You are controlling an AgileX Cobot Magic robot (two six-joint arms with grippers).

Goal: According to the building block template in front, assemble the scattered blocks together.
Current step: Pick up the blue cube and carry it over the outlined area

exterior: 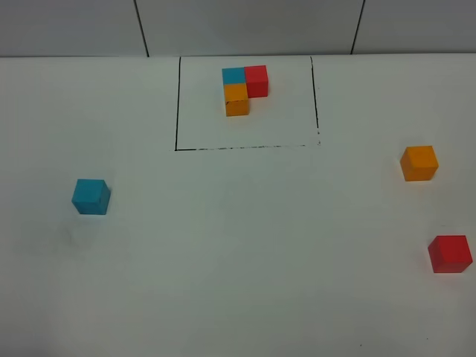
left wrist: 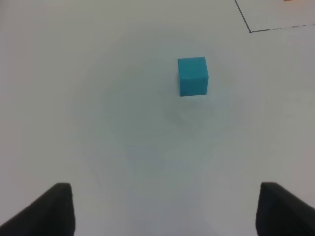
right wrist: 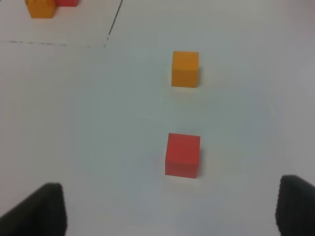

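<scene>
Assembly not begun: template [exterior: 244,89] inside the outline [exterior: 178,111]; teal cube [exterior: 91,196], orange cube [exterior: 419,163], red cube [exterior: 450,253] lie well apart. Left gripper [left wrist: 165,211], right gripper [right wrist: 172,209]: jaws apart, empty. Next, centre your left over the teal cube.

A white table [exterior: 238,297] fills the scene. At its far middle, a thin black line [exterior: 177,104] marks a rectangle whose near side is patchy. Beyond stands a grey wall [exterior: 245,26] with two dark seams [exterior: 141,28].

Left pincer [left wrist: 167,211] jaws spread wide; right pincer [right wrist: 172,209] likewise.
</scene>
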